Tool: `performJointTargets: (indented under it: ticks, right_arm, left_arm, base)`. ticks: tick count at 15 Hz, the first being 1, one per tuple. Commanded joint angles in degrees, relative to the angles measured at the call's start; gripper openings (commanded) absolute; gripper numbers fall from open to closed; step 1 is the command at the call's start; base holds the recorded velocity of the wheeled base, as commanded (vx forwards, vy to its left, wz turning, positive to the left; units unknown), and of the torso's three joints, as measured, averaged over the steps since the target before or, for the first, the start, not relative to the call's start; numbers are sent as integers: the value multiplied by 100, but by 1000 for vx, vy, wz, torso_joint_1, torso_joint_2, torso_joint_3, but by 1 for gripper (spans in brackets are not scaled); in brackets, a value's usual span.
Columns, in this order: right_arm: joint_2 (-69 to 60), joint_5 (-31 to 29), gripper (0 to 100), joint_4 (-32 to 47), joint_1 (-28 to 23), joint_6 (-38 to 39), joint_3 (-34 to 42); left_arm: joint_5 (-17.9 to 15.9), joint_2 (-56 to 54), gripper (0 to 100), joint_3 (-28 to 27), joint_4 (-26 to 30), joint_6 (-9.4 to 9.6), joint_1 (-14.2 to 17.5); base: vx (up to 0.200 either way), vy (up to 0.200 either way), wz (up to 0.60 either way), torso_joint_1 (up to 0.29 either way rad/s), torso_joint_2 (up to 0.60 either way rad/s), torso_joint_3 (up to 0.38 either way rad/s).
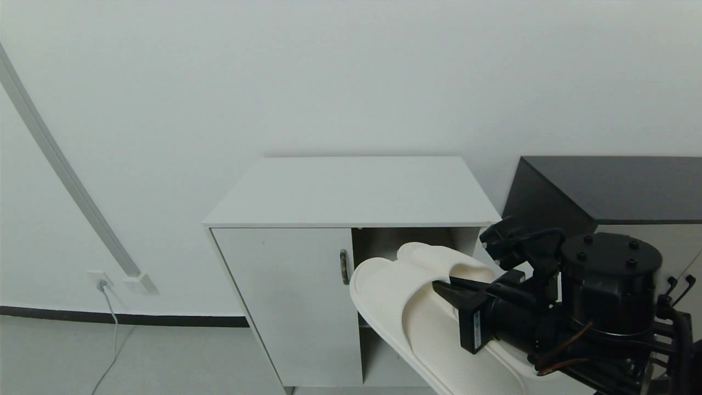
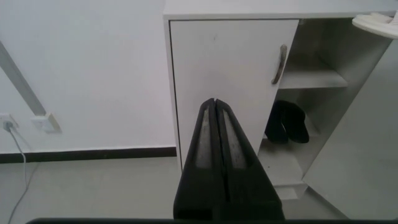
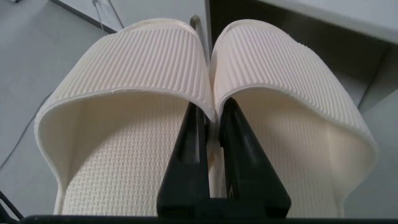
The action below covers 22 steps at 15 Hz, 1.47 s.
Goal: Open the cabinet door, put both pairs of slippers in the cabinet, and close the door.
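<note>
**While the right side is open, cream slippers wait at the cabinet**

Because the right gripper (image 3: 211, 109) pinches them, the two cream slippers (image 1: 417, 307) hang in the air in front of the white cabinet (image 1: 351, 192). Its fingers are squeezed narrow on the two inner edges, where the slippers touch side by side. The slippers are long from heel to toe, and that long line runs from the gripper to the cabinet. The toes point at the open right half, up near its top edge, and they tilt up a bit. The heels are back by the gripper. I cannot tell if the toes are inside.

The left door (image 1: 285, 296) is shut, and its handle (image 1: 344, 266) is at its right edge, just beside the toes.

Inside the open half, a black pair (image 2: 287, 121) sits side by side under the shelf (image 2: 311, 79).

The left gripper (image 2: 214, 102) is pressed closed with nothing in it. It points at the shut left door, apart from it.
</note>
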Motion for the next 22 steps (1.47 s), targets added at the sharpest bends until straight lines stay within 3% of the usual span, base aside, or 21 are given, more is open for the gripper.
performJointTargets:
  ticks: [1,12,22]
  right_arm:
    - [12,1,0,-3,9,0,1]
    - [12,10,0,-56,27,-9,54]
    - [20,10,0,-82,53,-9,115]
  left_arm:
    - [-2,7,0,0,0,2,1]
    - [-2,7,0,0,0,-7,1]
    - [7,7,0,0,0,-7,1]
  base:
    - [0,0,0,-227,544,320]
    - [0,0,0,-194,519,319]
    - [0,0,0,-116,470,341]
